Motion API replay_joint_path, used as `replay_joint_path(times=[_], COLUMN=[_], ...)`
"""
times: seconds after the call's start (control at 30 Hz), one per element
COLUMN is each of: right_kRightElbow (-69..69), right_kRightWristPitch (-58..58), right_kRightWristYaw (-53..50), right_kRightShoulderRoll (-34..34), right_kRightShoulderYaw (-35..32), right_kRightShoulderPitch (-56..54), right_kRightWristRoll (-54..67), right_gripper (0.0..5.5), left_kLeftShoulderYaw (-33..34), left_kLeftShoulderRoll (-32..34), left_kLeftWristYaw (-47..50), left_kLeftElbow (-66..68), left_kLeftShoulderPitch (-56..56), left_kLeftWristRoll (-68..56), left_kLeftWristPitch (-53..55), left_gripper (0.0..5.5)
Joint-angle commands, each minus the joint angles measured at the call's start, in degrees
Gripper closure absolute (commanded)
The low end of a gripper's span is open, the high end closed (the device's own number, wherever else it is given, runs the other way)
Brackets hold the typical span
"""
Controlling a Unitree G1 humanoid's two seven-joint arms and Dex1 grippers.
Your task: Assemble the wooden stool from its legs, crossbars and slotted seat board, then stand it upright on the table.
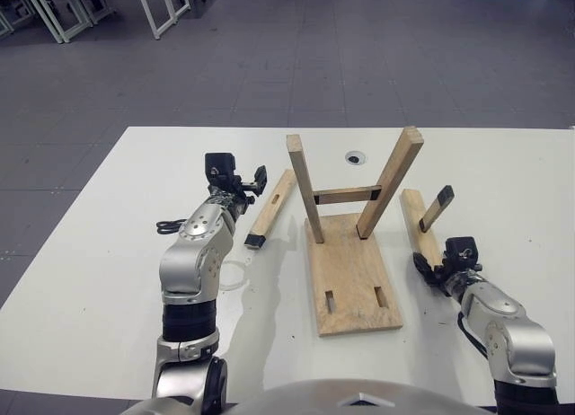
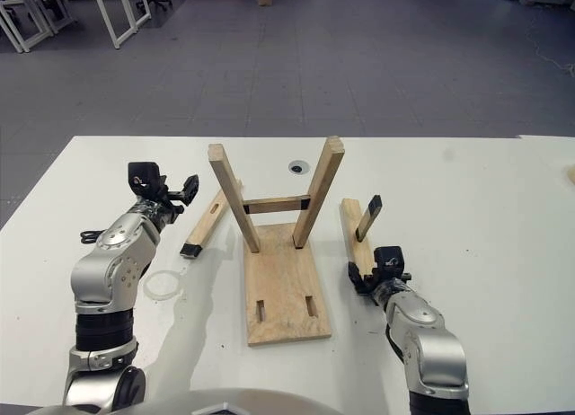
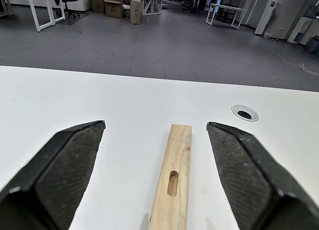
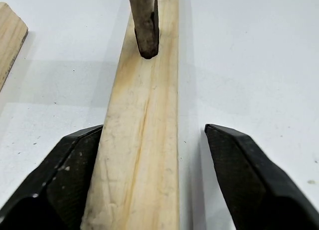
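The left gripper (image 3: 155, 128) and right gripper (image 4: 153, 150) had jaws apart; the latter straddled a leg (image 4: 144, 105) and needed to close squarely, short of its crossbar (image 4: 145, 21).

Seat board (image 1: 352, 271) pale wood, fine grain. Loose leg (image 1: 271, 208) same pale wood w/ black tip; crossbar (image 1: 346, 196) pale too, w/ black ends. Table (image 1: 90, 253) white.

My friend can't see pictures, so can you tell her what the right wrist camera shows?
The right claw is open over a wooden stool leg lying flat on the white table, one black finger on each side. Farther along the leg, a crossbar stands stuck in its slot, and a corner of the seat board peeks in.
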Motion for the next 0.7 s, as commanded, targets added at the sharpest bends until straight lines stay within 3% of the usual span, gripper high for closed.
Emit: replay_joint_path(times=[0.03,0.17,0.27,0.37,0.47,0.53,0.63,0.7], right_kRightElbow=[1.99,1.44,1.48,1.28,0.9,2.71,2.3,0.01], right_kRightWristPitch=[5.13,4.23,0.85,-0.19,4.57,7.89,10.5,12.24], right_kRightWristYaw=[-0.14,-0.47,0.54,2.21,6.82,7.55,5.71,6.34], right_kRightShoulderRoll=[-0.62,-0.51,-1.34,-2.63,-2.25,-3.46,-6.29,-6.32], right_kRightShoulderYaw=[0.26,-2.79,-8.31,-16.9,-28.17,-33.06,-29.99,-23.6], right_kRightShoulderPitch=[2.05,-3.4,-12.34,-23.21,-32.16,-34.52,-33.23,-30.68], right_kRightWristRoll=[-0.15,0.8,3.85,11.46,33.67,49.43,77.65,84.25], right_gripper=[2.73,3.46,3.49,3.49,3.49,3.49,3.49,3.49], left_kLeftShoulderYaw=[0.3,1.74,5.49,14.23,24.74,26.26,23.9,20.66], left_kLeftShoulderRoll=[0.49,0.97,4.01,12.77,21.04,22.61,22.69,20.58], left_kLeftWristYaw=[0.03,0.04,-2.05,-22.23,-34.54,-36.88,-37.31,-35.11], left_kLeftElbow=[0.51,0.89,2.11,-2.04,0.14,2.27,2.06,2.44], left_kLeftShoulderPitch=[-0.81,-0.96,-2.2,-4.05,-7.44,-8.68,-8.35,-8.71], left_kLeftWristRoll=[0.41,0.05,-1.59,-25.04,-47.44,-56.37,-65.7,-71.76], left_kLeftWristPitch=[0.75,0.64,0.36,11.54,20.85,23.92,26.73,27.82], left_gripper=[1.7,1.7,1.7,1.7,1.7,1.7,1.7,1.7])
